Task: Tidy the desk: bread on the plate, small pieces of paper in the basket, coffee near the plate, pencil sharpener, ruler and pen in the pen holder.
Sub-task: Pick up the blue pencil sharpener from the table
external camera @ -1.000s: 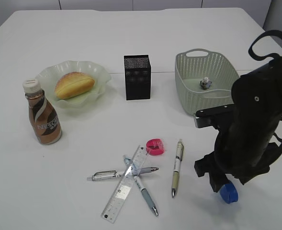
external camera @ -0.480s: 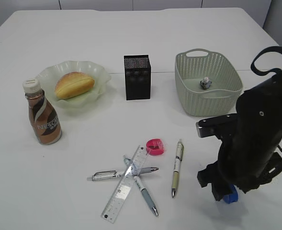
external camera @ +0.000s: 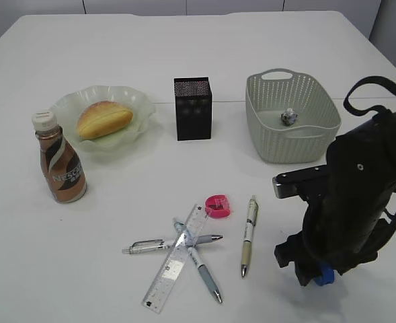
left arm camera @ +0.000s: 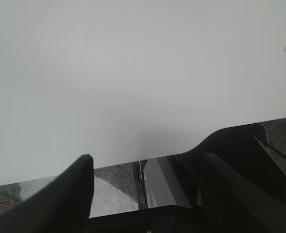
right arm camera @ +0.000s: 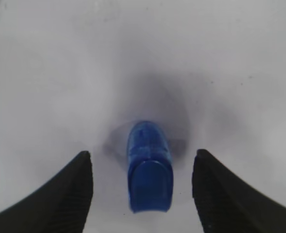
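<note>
Right gripper [right arm camera: 142, 194] is low over the desk [external camera: 184, 40], jaws spread wide with a blue pencil sharpener [right arm camera: 149, 165] lying between them, apart from both fingers, nothing grasped. In the exterior view that blue piece [external camera: 326, 274] just peeks out under the black arm at the front right. Left gripper [left arm camera: 143, 189] is spread open too, holding nothing, over bare tabletop at the desk edge. Over on the left, the coffee [external camera: 60, 160] stands upright beside the plate [external camera: 134, 101], "NESCAFE" readable on its label, and the bread [external camera: 103, 119] sits on the plate. One wad of paper [external camera: 288, 117] is in the basket [external camera: 305, 141]. The pen holder [external camera: 193, 108] stands at centre. The ruler [external camera: 177, 259] lies crossed with pens [external camera: 250, 235], black graduations visible but unreadable, a pink sharpener [external camera: 218, 205] just beside its tip.
</note>
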Robot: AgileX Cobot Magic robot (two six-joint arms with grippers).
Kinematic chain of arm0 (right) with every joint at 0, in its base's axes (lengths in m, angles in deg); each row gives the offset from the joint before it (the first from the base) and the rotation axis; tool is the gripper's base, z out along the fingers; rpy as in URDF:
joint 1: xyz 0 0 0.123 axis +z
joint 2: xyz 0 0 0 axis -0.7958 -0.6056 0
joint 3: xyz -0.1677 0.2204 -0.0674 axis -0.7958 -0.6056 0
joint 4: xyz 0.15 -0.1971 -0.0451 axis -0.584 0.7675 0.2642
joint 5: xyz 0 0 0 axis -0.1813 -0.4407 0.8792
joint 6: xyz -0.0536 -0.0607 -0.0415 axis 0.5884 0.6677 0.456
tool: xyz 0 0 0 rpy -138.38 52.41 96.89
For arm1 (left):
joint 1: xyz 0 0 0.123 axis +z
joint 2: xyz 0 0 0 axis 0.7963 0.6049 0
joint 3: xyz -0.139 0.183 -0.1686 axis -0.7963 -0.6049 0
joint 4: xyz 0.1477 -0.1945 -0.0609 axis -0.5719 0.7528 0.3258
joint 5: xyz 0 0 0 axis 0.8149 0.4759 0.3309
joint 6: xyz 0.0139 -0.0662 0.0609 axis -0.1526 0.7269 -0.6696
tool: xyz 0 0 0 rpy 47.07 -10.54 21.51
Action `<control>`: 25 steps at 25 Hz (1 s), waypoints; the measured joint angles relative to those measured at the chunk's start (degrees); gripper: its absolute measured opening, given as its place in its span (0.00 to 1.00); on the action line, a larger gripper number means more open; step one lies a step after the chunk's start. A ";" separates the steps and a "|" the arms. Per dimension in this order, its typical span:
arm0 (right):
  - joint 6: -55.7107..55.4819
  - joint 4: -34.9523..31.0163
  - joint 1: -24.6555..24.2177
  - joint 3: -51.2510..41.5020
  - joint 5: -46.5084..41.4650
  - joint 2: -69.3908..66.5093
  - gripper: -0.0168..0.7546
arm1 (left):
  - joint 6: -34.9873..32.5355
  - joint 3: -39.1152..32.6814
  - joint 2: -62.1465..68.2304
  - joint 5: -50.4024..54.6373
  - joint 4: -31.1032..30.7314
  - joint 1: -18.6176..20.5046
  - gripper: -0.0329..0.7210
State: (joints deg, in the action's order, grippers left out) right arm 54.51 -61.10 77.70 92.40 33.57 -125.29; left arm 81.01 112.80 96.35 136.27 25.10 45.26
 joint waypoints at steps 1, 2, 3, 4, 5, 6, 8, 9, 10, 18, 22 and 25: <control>0.00 0.10 0.00 0.00 0.00 0.02 0.67 | 0.00 0.00 0.00 0.00 0.00 0.00 0.70; 0.00 0.10 0.00 0.00 0.00 0.02 0.67 | 0.00 0.00 0.00 0.00 0.00 0.00 0.70; 0.00 0.10 0.00 0.00 0.00 0.02 0.67 | 0.02 0.00 0.00 0.00 0.00 0.00 0.70; 0.00 0.10 0.00 0.00 0.00 0.02 0.67 | 0.02 0.00 0.00 0.00 0.00 0.00 0.70; 0.00 0.10 0.00 0.00 0.00 0.02 0.67 | 0.12 0.00 0.00 0.00 0.00 0.00 0.70; 0.00 0.10 0.00 0.00 0.00 0.02 0.67 | 0.12 0.00 0.00 0.00 0.00 0.00 0.70; 0.00 0.10 0.00 0.00 0.00 -0.02 0.67 | 0.12 0.00 0.00 0.00 0.00 0.00 0.70; 0.00 0.00 0.00 0.00 0.00 -0.02 0.67 | 0.12 0.00 0.00 0.00 0.00 0.00 0.70; 0.00 0.00 0.00 0.00 0.00 -0.02 0.67 | 0.12 0.00 0.00 0.00 0.00 0.00 0.70; 0.00 -0.11 0.00 0.00 -0.10 -0.11 0.67 | 0.12 0.00 0.00 0.00 0.13 0.00 0.70; 0.00 -0.11 0.00 0.00 -0.10 -0.25 0.67 | 0.12 0.00 0.00 0.00 0.13 0.00 0.70; 0.00 -0.11 0.00 0.00 -0.10 -0.25 0.67 | 0.12 0.00 0.00 0.00 0.17 0.00 0.70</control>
State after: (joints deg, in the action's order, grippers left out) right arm 54.51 -61.20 77.70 92.40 33.47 -125.54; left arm 81.13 112.80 96.35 136.27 25.27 45.26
